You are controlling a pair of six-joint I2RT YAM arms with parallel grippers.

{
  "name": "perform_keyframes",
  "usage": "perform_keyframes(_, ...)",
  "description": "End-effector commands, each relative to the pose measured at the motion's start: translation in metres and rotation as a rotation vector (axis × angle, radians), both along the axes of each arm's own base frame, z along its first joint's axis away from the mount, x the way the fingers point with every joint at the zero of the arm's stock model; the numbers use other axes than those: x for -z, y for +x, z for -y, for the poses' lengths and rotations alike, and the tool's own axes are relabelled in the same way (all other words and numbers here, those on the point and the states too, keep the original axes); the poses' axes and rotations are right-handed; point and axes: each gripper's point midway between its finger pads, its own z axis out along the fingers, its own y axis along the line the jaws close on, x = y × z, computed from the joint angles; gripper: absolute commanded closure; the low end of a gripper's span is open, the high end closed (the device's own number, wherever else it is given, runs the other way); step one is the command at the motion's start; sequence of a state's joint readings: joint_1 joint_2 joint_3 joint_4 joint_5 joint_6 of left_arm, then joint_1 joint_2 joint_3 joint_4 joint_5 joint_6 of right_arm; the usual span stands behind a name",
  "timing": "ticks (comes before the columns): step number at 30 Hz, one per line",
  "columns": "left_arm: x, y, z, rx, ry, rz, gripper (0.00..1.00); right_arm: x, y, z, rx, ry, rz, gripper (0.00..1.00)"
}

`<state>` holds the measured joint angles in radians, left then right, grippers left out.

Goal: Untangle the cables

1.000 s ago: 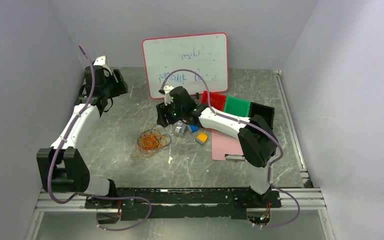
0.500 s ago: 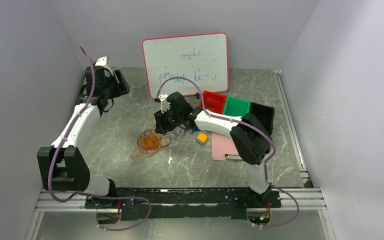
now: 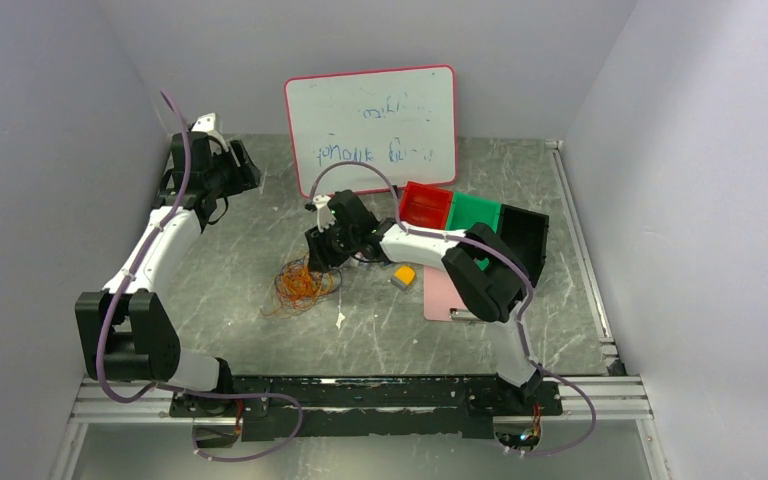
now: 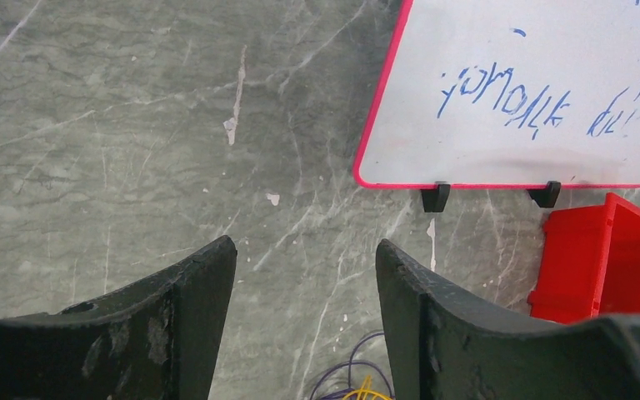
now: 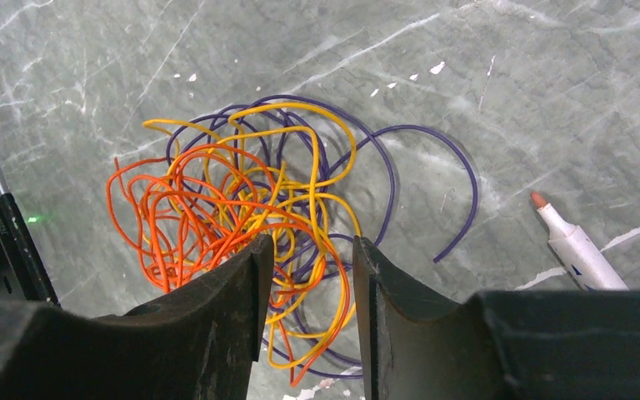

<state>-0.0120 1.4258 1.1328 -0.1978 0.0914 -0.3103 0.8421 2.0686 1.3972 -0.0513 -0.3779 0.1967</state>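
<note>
Marker beside cables; right end effector apart over them; left end effector apart, whiteboard ahead.

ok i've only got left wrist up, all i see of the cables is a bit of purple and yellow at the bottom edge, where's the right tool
observer: The right tool hangs directly over the cables, jaws apart, with yellow and purple loops showing in the gap.
operator: is it gripping any of them
observer: Not that I can tell. The gap is far wider than any strand, and whether it touches one is unclear.
operator: anything else near the pile
observer: A marker with a red-orange tip lies just beside the cables, not touching them.
</note>
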Motion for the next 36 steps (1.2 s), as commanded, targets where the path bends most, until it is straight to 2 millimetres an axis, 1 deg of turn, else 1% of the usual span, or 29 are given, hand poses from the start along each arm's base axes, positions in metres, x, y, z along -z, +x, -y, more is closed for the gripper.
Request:
perform_keyframes(1,-0.002,0.005,0.002,0.021,-0.020,0.025,0.33,-0.002,0.007,-0.013,0.002,0.042,0.028,0.57)
perform_keyframes(4,-0.001,0.005,0.000,0.009,-0.013,0.022,0.33,0.000,0.011,-0.014,0.014,0.038,0.039,0.58)
perform_keyframes(8,0.000,0.006,0.002,0.023,-0.022,0.020,0.33,0.001,0.016,-0.016,0.026,0.046,0.059,0.60)
perform_keyframes(13,0.001,0.006,0.001,0.017,-0.019,0.016,0.33,-0.001,0.019,-0.020,0.024,0.071,0.076,0.65)
perform_keyframes(15,0.002,0.006,0.002,0.019,-0.024,0.015,0.33,-0.003,0.019,-0.021,0.023,0.080,0.083,0.70)
perform_keyframes(22,0.003,0.006,0.002,0.014,-0.031,0.011,0.33,-0.008,0.020,-0.020,0.025,0.087,0.104,0.93)
perform_keyframes(25,0.003,0.006,0.004,0.019,-0.042,0.011,0.33,-0.014,0.021,-0.018,0.036,0.094,0.119,1.00)
perform_keyframes(29,-0.005,0.002,0.003,0.000,-0.059,0.027,0.28,-0.025,0.024,-0.015,0.071,0.099,0.134,1.00)
perform_keyframes(31,-0.012,-0.002,0.008,0.003,-0.099,0.047,0.26,-0.032,0.026,-0.013,0.085,0.105,0.143,1.00)
perform_keyframes(33,-0.016,-0.006,0.013,0.013,-0.135,0.058,0.23,-0.031,0.028,-0.010,0.111,0.100,0.137,1.00)
perform_keyframes(34,-0.016,-0.010,0.017,0.020,-0.155,0.055,0.22,-0.044,0.028,-0.010,0.125,0.116,0.148,1.00)
perform_keyframes(35,-0.014,-0.015,0.019,0.025,-0.175,0.048,0.21,-0.048,0.030,-0.008,0.145,0.120,0.147,1.00)
perform_keyframes(36,-0.008,-0.022,0.022,0.028,-0.192,0.031,0.20,-0.051,0.031,-0.007,0.163,0.125,0.145,1.00)
